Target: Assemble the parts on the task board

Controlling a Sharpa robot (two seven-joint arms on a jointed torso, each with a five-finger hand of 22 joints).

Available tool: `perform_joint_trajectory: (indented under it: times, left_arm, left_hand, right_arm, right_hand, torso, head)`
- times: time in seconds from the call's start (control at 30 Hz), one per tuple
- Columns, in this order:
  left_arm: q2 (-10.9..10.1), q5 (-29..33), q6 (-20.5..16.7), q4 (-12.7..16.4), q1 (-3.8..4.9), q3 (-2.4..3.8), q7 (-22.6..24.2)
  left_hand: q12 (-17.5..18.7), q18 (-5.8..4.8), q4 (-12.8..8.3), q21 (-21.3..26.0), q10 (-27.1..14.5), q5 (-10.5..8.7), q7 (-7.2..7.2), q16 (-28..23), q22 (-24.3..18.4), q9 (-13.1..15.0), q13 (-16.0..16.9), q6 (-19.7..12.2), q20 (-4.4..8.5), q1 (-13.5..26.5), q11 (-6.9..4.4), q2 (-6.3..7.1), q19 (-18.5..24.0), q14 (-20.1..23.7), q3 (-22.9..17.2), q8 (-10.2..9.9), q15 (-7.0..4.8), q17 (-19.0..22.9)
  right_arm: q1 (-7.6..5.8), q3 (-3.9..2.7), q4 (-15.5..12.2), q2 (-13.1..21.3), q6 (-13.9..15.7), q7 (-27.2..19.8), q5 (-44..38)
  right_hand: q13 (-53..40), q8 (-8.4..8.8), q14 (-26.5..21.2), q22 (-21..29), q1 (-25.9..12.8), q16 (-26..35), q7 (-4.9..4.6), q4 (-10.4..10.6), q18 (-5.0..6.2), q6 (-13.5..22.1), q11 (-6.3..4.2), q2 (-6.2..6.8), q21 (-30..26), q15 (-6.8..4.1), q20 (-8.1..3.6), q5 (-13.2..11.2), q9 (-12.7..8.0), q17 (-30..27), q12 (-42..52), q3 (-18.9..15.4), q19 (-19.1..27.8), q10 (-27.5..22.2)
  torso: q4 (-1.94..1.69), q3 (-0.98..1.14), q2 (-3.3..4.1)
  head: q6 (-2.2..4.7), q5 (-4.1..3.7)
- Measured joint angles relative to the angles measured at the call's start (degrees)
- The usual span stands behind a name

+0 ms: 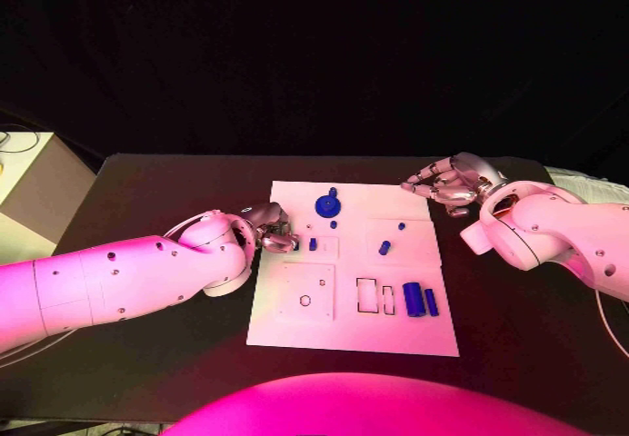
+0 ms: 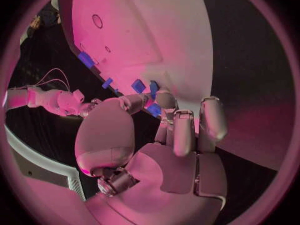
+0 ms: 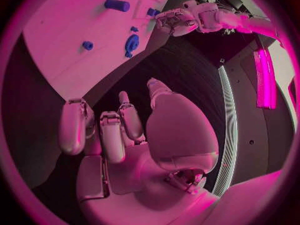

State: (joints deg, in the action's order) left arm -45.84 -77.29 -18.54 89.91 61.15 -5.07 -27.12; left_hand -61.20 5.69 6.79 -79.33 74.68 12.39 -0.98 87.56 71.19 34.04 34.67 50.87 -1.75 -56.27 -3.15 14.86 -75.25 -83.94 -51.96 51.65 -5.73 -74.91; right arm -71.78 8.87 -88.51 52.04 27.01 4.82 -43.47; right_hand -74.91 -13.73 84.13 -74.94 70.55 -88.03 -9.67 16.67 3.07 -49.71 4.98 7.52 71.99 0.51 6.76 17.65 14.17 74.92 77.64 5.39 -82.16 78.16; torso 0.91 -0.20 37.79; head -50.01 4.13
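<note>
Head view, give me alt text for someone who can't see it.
A white rectangular task board lies on a black table with small blue plastic parts scattered on it. The left robot hand reaches over the board's left edge beside a small blue piece, while the right robot hand hovers, fingers curled, off the board's far right corner.

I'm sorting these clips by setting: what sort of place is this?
Probably a robotics lab test bench: a black table against a dark backdrop, a white task board carrying small blue parts, and a pale cabinet alongside.
</note>
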Motion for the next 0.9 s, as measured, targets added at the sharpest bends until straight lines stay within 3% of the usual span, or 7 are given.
perform_joint_trajectory:
  times: [0.37, 0.9]
  left_arm:
    - [0.08, 0.71, -0.25, -0.12, 0.0, 0.0, -0.16]
    - [0.39, 1.67, -0.28, -0.07, -0.08, -0.11, -0.21]
  left_hand:
    - [0.25, 0.0, 1.95, 0.0, -0.01, 0.06, 0.33, 0.0, -0.05, -0.33, -0.13, 0.32, 0.0, 1.49, -0.01, 0.17, 0.0, 0.0, 1.34, -0.22, 0.0, 0.0]
    - [0.25, 0.0, 5.81, 0.0, -0.26, 0.06, 0.51, 0.0, -0.14, -1.07, -0.37, 0.77, 0.0, 4.92, 0.2, -0.95, 0.0, 0.0, 3.27, -0.34, 0.01, 0.0]
  right_arm:
    - [0.12, 0.0, 0.08, -0.04, 0.0, 0.0, 0.02]
    - [0.17, 0.01, 0.08, 0.06, 0.01, -0.01, 0.02]
  right_hand:
    - [0.0, 0.0, 0.0, 0.01, 0.0, 0.0, 0.0, 0.0, 0.0, 0.0, 0.0, 0.0, 0.0, 0.0, 0.0, 0.0, 0.0, 0.0, 0.0, 0.0, 0.0, 0.0]
    - [0.0, -0.24, 0.0, 0.03, 0.01, 0.0, 0.0, 0.0, 0.0, 0.0, 0.0, 0.01, 0.0, 0.0, 0.0, 0.0, 0.0, -0.01, 0.0, -0.33, 0.0, 0.0]
  torso:
    - [-0.01, -0.01, -0.01]
    - [0.01, -0.02, 0.0]
  head:
    - [0.0, -0.05]
    - [0.0, -0.16]
